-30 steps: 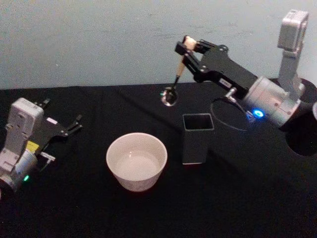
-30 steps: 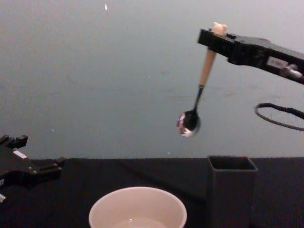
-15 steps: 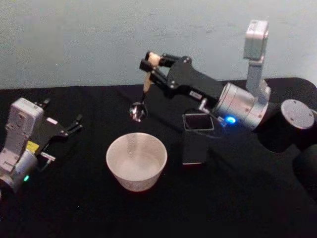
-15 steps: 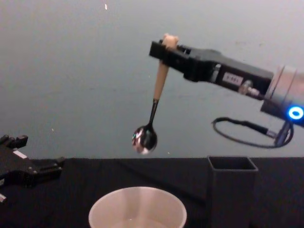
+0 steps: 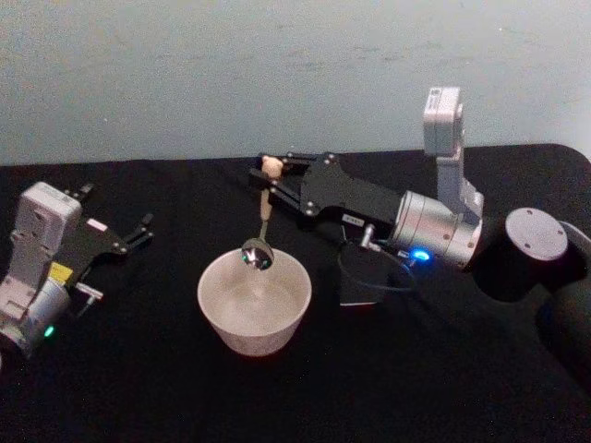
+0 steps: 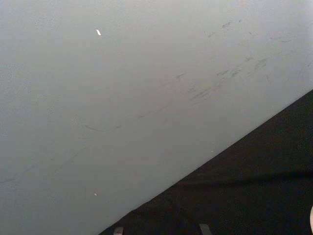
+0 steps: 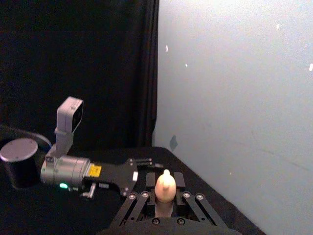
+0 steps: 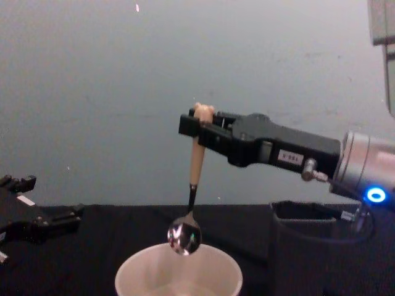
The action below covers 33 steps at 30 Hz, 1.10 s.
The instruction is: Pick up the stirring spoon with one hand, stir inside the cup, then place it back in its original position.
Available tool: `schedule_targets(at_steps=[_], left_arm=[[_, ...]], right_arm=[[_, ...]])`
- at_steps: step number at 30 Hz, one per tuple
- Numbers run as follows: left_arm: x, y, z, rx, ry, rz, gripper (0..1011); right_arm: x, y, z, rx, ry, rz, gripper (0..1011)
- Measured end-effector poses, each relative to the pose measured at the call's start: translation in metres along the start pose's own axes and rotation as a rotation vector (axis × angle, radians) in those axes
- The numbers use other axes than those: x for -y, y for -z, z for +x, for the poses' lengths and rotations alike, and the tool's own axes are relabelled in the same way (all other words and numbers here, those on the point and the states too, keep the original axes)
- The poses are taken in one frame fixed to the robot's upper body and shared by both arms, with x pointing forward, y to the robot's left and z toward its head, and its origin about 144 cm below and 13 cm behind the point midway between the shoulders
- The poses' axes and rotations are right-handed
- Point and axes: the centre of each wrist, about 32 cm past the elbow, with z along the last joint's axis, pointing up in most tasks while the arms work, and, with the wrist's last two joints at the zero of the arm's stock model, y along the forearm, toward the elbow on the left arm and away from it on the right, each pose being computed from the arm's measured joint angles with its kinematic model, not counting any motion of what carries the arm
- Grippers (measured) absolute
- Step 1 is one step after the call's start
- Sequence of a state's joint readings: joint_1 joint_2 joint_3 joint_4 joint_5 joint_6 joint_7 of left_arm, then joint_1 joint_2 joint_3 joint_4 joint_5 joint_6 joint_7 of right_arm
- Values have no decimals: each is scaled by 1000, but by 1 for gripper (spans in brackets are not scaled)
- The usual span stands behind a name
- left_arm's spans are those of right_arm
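**Right arm lowering the stirring spoon toward the cup.** The right gripper (image 5: 271, 174) is clamped on the top of the beige handle of the stirring spoon (image 8: 194, 176), just under its bear-head figure. The spoon hangs nearly upright, tilted a little. Its metal bowl sits at rim level over the far edge of the cup (image 5: 249, 334). Whether it touches the rim cannot be told. The cup stands on the black bench (image 5: 416, 388). The dark grey square-sided holder (image 8: 299, 250) is just beside the cup on the robot's right, partly hidden behind the right wrist. The left gripper (image 5: 115, 207) is held above the bench well to the left of the cup, its fingers apart and idle.

The step in hand is judged to be entry into the cup; stirring has not begun.

Likely faults:
- A descent begun this close to the far wall could catch the rim, then push or tip the cup.
- The high grip leaves a long free length, so side load from the wall could swing the spoon in the grip.
- The cable (image 5: 341, 271) looping beside the holder could snag it.
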<state>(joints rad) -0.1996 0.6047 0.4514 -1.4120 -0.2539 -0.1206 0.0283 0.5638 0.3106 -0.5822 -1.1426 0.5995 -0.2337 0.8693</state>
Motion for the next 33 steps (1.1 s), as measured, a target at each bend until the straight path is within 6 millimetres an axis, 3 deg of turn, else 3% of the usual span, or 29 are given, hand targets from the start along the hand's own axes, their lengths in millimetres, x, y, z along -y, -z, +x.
schedule_targets(at_steps=[14, 33], left_arm=[[0, 0, 0, 0, 0, 0, 1001], [0, 0, 0, 0, 0, 0, 1001]], right_arm=[[-6, 24, -4, 89, 0, -36, 212], [-10, 45, -12, 72, -4, -59, 212]])
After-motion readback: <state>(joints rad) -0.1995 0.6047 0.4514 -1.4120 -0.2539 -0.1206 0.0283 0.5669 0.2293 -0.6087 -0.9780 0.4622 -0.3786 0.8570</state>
